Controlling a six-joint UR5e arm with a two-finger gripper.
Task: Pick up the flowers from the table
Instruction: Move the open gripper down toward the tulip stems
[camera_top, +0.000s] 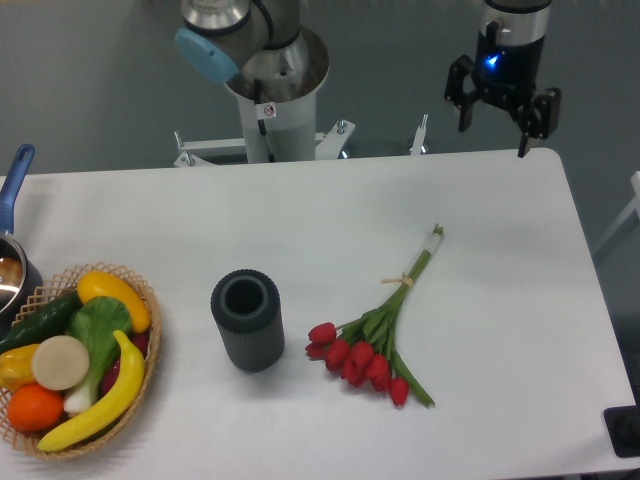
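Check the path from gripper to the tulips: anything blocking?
Nothing visible does. The gripper hangs open above the table's far right corner. The flowers lie flat on bare tabletop nearer the camera. The vase stands to their left, apart from them, off that line.

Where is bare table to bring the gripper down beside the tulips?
Bare white table lies right of the red tulip bunch and behind it. Left is crowded: the dark grey ribbed vase stands close to the blooms.
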